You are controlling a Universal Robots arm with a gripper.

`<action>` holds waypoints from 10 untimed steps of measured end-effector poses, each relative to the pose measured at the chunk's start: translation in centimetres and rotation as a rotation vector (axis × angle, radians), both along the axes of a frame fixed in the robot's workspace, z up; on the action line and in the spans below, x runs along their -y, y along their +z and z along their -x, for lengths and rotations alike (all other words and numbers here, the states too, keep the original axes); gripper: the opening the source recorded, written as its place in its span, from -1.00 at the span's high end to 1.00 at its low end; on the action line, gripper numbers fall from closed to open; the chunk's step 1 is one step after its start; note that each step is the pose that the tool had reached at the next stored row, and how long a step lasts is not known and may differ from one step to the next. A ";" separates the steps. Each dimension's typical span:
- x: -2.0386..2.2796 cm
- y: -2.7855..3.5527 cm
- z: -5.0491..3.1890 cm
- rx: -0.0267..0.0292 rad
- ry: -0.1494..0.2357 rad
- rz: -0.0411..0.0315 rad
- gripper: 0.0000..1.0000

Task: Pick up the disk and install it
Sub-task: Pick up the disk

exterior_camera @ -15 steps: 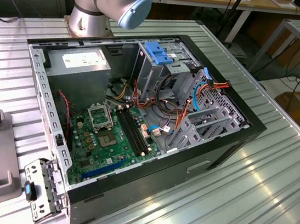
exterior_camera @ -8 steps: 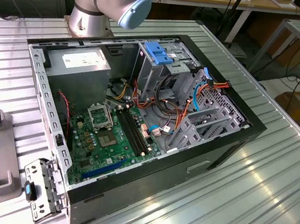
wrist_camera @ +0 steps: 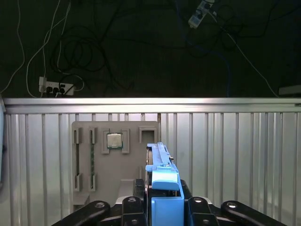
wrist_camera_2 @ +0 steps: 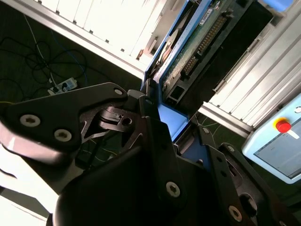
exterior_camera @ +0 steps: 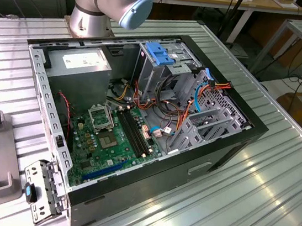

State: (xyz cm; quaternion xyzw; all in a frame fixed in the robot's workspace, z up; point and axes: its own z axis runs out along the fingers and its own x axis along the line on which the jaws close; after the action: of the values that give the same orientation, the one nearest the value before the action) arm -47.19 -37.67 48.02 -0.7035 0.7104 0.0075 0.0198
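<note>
Ribbed metal worktop [exterior_camera: 252, 193] carries the computer case [exterior_camera: 188, 171], open side up, presumably for bay access. By the grey fixture plate [wrist_camera: 117, 167] near the worktop edge, the gripper [wrist_camera: 164, 203] clamps the disk [wrist_camera: 164, 181] edge-on by its blue carrier [wrist_camera_2: 171, 120], likely for sliding insertion.

Dark flat disk [wrist_camera: 162, 179]: bright blue plastic carrier; underside board green w/ blk connector strip in second wrist view [wrist_camera_2: 188, 52]. Angular metal end effector [wrist_camera: 164, 207]: matte blk, silver screws. Ribbed metal bench [exterior_camera: 272, 207]: silver-grey, parallel stripe pattern. Open computer case [exterior_camera: 146, 193]: blk outside, grey inside. Mainboard [exterior_camera: 108, 141] green. Plastic latch plate [exterior_camera: 159, 53] lt blue. Thin cables [exterior_camera: 220, 85] orange/red. Slotted fixture plate [wrist_camera: 136, 162] pale grey.
</note>
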 end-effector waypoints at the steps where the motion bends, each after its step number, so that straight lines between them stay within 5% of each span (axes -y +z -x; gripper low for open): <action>1: 0.00 0.00 0.00 -0.0001 0.000 0.0000 0.25; 10: 0.00 0.00 -0.79 -0.0001 0.000 0.0000 0.25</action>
State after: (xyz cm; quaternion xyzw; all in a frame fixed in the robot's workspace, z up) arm -46.40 -37.67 48.03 -0.7035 0.7104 0.0076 0.0198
